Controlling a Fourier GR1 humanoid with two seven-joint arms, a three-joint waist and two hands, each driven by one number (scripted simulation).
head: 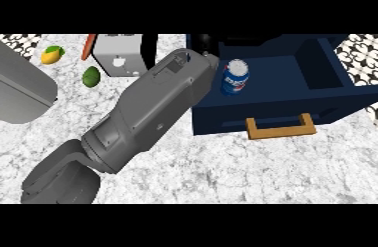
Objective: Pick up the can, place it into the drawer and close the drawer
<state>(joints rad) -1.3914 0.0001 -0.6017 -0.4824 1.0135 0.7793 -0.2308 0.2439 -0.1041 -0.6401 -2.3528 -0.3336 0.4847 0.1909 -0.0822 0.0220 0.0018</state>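
Now the blue can (236,78) stands upright inside the open dark blue drawer (325,98), near its left wall. One grey forearm (148,116) reaches diagonally toward the drawer; its black hand (203,42) shows only a little above the can, so whether the fingers are open or closed cannot be told. On the marble tabletop (244,171) lie a lemon (52,54) and a lime (91,76).

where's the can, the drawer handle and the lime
can (236,79), head view, on its blue side, standing in the drawer
drawer handle (280,127), head view, on its wooden front bar
lime (91,76), head view, on the middle of its green skin
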